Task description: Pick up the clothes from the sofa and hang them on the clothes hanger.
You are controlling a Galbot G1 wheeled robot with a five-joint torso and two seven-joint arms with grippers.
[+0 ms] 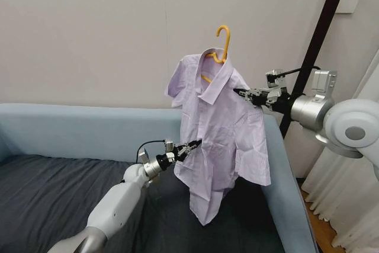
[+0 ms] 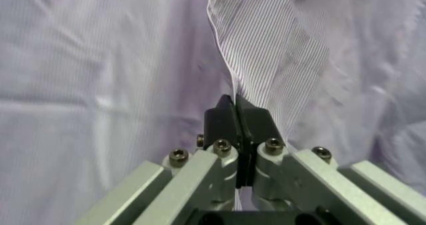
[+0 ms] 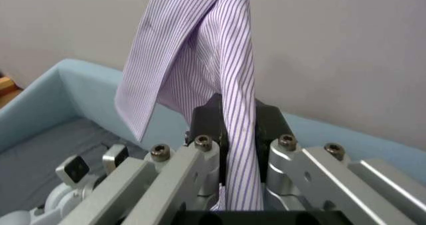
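Shirt point(image 1: 219, 128) draping on yellow hanger point(image 1: 221, 42) above sofa point(image 1: 71, 131). Left gripper point(image 1: 194, 145) fingers pinching front edge, hem dangling below them. Right gripper point(image 1: 240, 92) fingers pinching shoulder fabric, hanger hook higher than them.

Left gripper point(image 1: 196, 143), right gripper point(image 1: 238, 92), both closed.

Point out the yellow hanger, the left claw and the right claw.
yellow hanger point(image 1: 227, 41), head view, on its hook's curved stem.
left claw point(image 1: 195, 144), head view, between fingertips shut on the front edge of the striped shirt point(image 1: 222, 128).
right claw point(image 1: 239, 92), head view, between fingertips pinching the shirt's shoulder.
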